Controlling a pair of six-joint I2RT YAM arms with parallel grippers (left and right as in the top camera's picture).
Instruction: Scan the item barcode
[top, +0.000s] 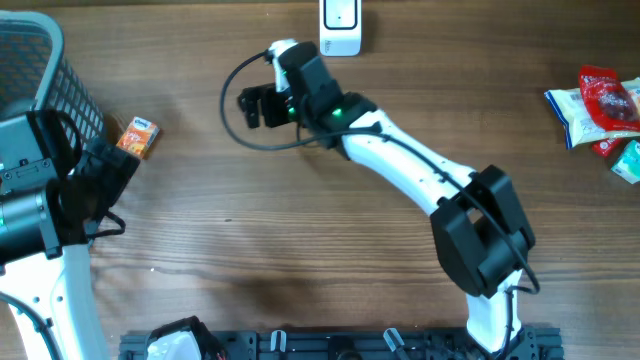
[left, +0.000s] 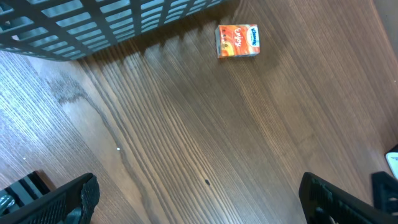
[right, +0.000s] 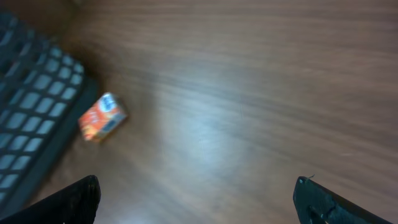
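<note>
Along the near edge of the table (top: 300, 250) runs a dark slotted rack (top: 340, 345), with the left arm's white-and-black base at its left end. Both arms rise from that edge. Further in, the brown wood-grain tabletop lies bare across its middle, with nothing between either gripper and the item. No part of the room beyond the tabletop is in view.

At the left edge, the left gripper (left: 198, 183) hangs with its black fingers spread wide and nothing between them. A small orange cardboard box with a blue logo (top: 139, 137) lies flat just ahead of it, not touching it. The box sits close beside the right wall of a dark wire-mesh basket (top: 60, 80) that fills the far left corner; I cannot tell whether they touch.

Toward the far edge at the middle, the right gripper (right: 196, 183) faces left, its fingers also wide apart and empty, well apart from the box. A black cable (top: 232, 115) loops beside its wrist. A white scanner unit (top: 341, 25) stands just behind it at the far edge. Red, white and teal snack packets (top: 600, 105) lie at the right edge
</note>
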